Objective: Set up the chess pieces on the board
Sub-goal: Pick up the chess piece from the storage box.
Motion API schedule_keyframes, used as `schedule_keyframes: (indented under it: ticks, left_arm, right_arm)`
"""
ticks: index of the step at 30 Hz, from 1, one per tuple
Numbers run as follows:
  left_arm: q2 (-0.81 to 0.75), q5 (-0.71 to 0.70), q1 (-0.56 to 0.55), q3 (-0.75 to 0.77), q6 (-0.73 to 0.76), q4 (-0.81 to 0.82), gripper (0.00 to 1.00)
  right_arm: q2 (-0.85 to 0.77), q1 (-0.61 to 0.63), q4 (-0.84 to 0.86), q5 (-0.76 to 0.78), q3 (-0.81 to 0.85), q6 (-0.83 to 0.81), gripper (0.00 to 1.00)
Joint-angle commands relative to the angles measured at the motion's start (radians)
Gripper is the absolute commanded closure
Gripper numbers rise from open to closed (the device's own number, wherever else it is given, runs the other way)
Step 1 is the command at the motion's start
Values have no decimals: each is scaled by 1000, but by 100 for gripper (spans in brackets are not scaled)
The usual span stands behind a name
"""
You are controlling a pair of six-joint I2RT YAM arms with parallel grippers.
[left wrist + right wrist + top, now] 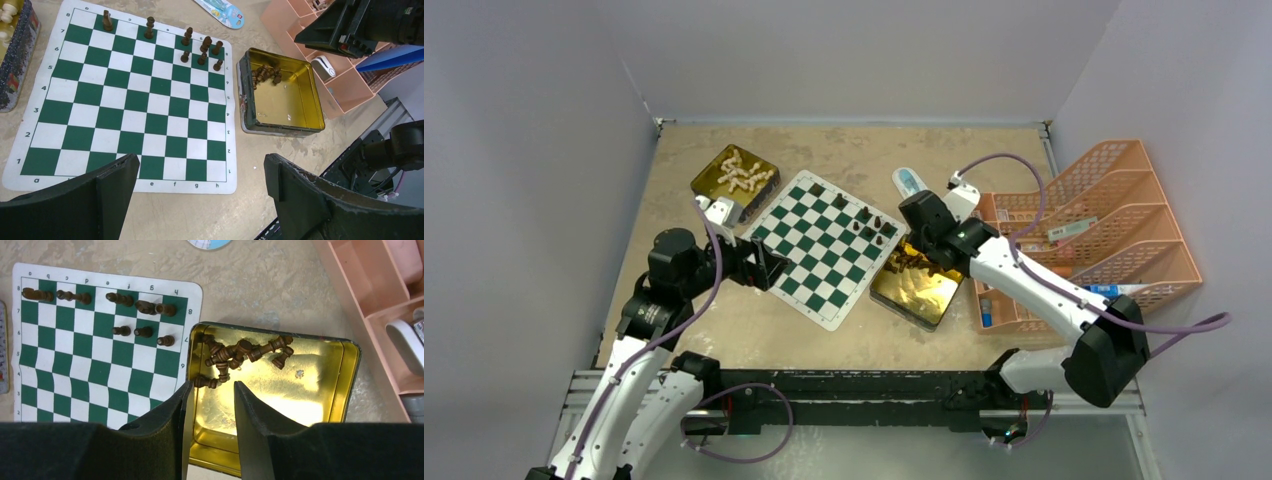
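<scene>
Right gripper [212, 390], bottom of frame, hovers half-open and empty over the gold tin [305, 405], where dark pieces [240, 352] lie heaped! Upper left, the board [100, 360] carries just a handful. Left gripper [201, 165] gapes wide, empty. Cream pieces [742, 172], upper left, not yet placed.
</scene>
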Motion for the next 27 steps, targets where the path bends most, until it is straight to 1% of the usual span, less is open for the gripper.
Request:
schedule_keyframes:
  ticks: [1, 6, 9, 12, 19, 27]
  left_arm:
    - [-10, 8, -4, -2, 17, 36, 4]
    - [-20, 10, -4, -5, 23, 32, 4]
    - [-23, 10, -3, -5, 24, 36, 4]
    - [-22, -5, -4, -5, 21, 32, 4]
    - [-19, -26, -4, -5, 19, 34, 4]
    - [-23, -28, -4, -7, 22, 31, 4]
  right_arm:
    - [-28, -4, 33, 25, -52, 134, 63]
    - [20, -7, 62, 38, -90, 196, 63]
    - [29, -10, 163, 11, -146, 191, 64]
    - [59, -17, 216, -2, -164, 187, 64]
    - [158, -23, 213, 4, -158, 230, 66]
    - [223, -39, 200, 36, -160, 298, 66]
